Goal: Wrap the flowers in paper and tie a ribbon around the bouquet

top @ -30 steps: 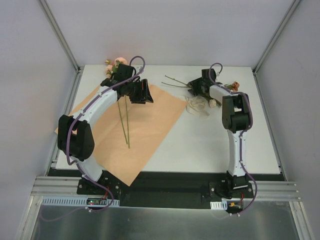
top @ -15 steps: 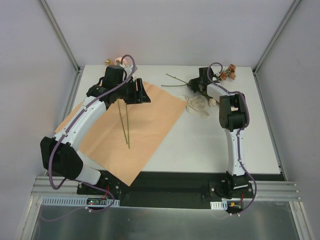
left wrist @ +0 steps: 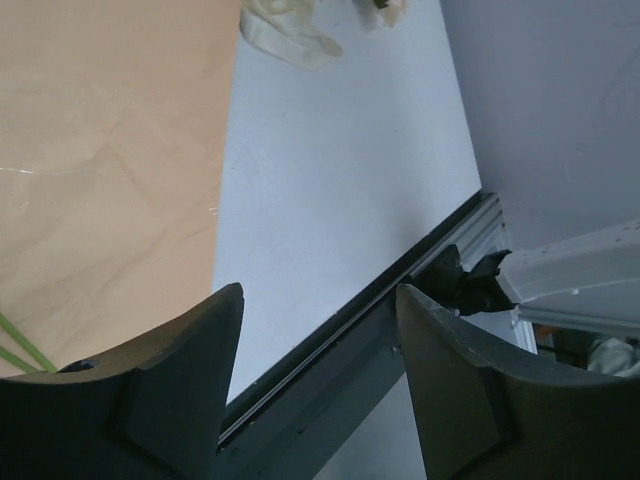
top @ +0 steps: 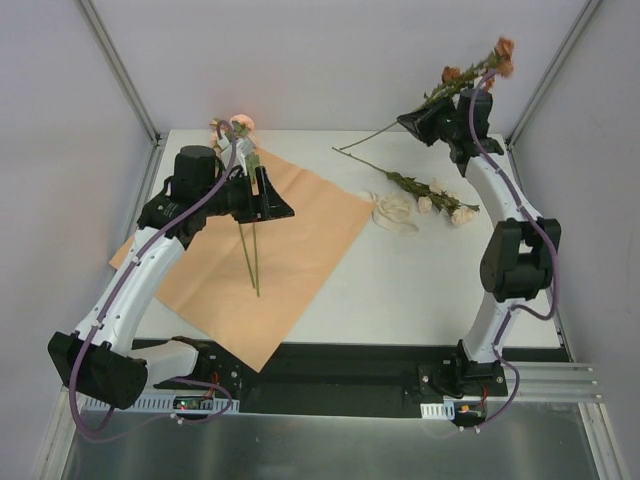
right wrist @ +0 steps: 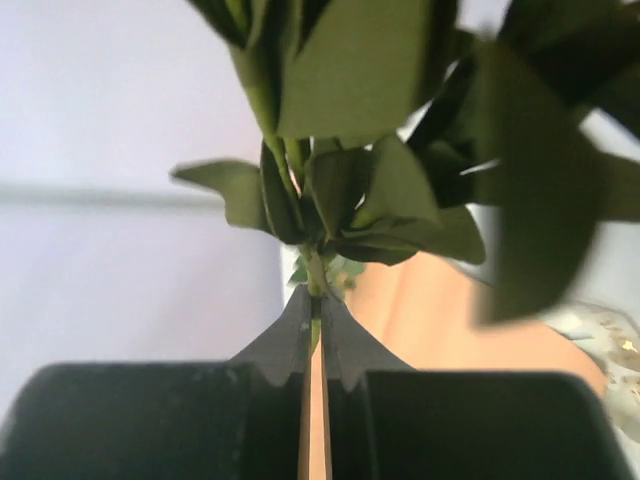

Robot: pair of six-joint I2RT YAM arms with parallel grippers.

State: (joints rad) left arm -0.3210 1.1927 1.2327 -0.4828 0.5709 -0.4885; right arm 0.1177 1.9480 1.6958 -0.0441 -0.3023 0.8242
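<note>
On the white counter (top: 430, 280), the large rectangular paper sheet (top: 300, 240) lies at the left, orange-tan face up. Two thin green-stemmed roses (top: 247, 255) are laid along it, blooms toward its far corner, and the left end effector (top: 268, 195) is seen released and empty just above them. The right end effector (top: 428, 122) is clenched on the leafy stem of a rust-brown rose sprig (top: 470, 78) held aloft at the far right. This sprig is best carried left, kept high over the pale-bloomed sprig (top: 425, 192) and the limp cream fabric ribbon (top: 395, 212) lying between, then laid parallel to the placed stems, blooms together, before being let go.
</note>
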